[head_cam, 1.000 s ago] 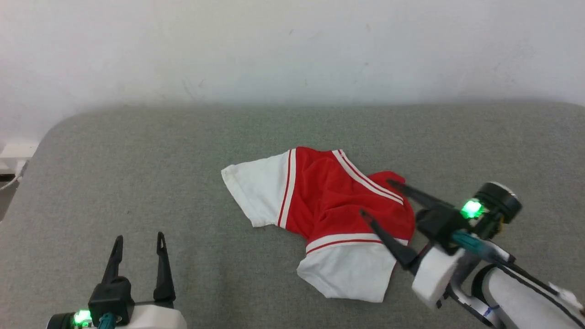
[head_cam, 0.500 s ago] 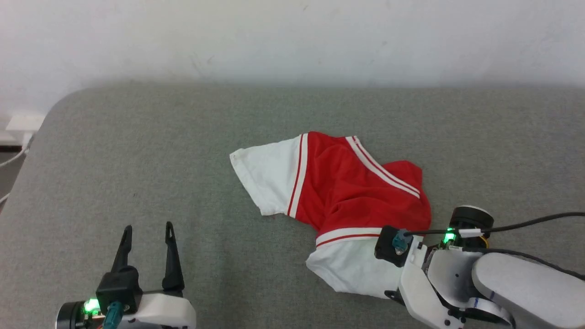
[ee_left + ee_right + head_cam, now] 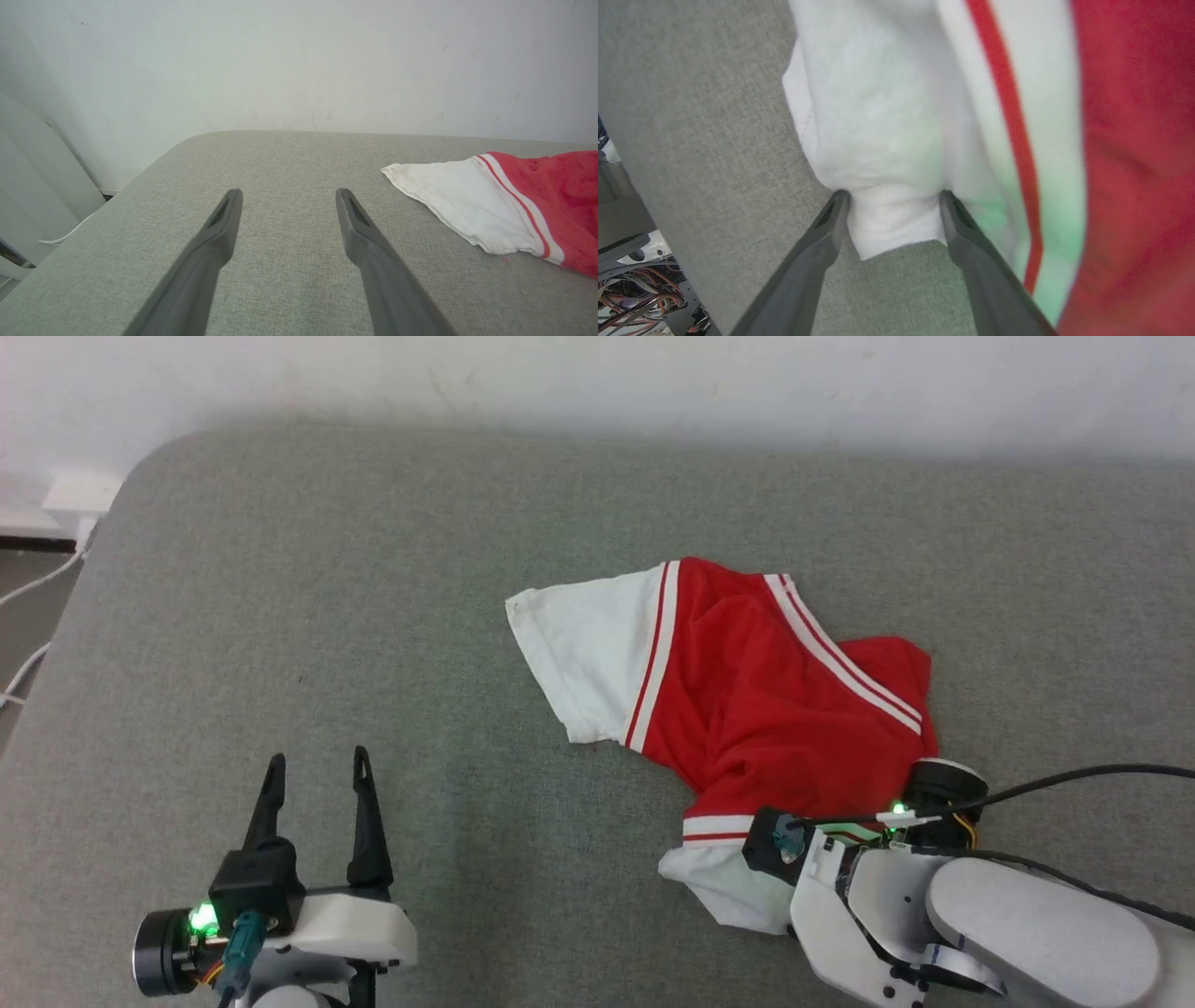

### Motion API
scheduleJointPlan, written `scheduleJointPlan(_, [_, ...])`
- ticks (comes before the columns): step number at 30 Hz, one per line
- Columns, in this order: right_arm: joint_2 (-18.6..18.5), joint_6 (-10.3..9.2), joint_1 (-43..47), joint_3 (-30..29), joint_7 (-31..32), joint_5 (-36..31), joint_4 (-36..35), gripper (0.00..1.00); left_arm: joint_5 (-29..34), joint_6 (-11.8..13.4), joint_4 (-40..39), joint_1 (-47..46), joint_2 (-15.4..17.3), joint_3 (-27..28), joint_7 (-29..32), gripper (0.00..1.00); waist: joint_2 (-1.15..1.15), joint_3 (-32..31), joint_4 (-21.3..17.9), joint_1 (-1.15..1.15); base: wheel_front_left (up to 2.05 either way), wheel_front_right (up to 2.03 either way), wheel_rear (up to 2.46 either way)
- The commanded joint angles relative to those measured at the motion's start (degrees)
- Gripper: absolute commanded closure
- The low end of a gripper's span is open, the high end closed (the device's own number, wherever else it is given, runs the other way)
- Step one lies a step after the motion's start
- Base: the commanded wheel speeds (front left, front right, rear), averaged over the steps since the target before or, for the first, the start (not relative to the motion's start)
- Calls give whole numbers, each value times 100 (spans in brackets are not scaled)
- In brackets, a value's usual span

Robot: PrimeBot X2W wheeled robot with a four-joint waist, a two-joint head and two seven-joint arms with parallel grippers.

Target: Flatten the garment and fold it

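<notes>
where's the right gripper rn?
Lower right in head view, at the near edge of the shirt; right gripper open, fingers straddling a white sleeve corner.

Left claw [image 3: 317, 758] hovers low, fingers spread apart, pointing forward. Right claw [image 3: 894, 196] points steeply downward, fingers spread wide. Right forearm [image 3: 1036, 924] enters from the lower right.

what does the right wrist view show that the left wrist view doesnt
Right wrist view's own: the right gripper, open, its dark fingers either side of a bunched corner of a white sleeve; tangled wires at lower left. Left wrist view's own: the left gripper, open above the grey fabric cushion, the white wall, a white cable. Shared: the red jersey T-shirt with white sleeves and striped trim, lying on that cushion.
</notes>
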Motion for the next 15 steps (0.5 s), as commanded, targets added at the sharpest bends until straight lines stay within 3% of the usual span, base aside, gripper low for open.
scheduleJointPlan(1, [102,-4,318,169,-54,-73,175,55,-30,57,30,-54,-28,18,-27,0,0,61,44,1,0,0,0])
scheduleJointPlan(2, [108,-4,300,169,-174,-73,173,100,-31,65,42,-39,-29,37,-27,0,0,38,13,1,0,0,0])
scheduleJointPlan(8, [-78,-4,86,169,-1399,-51,-20,100,10,38,117,128,-27,163,-27,0,0,-283,-275,1,0,0,0])
scheduleJointPlan(15, [-863,-4,130,-536,-2399,97,-524,100,58,-23,93,342,-10,282,-27,0,0,-606,-719,1,0,0,0])
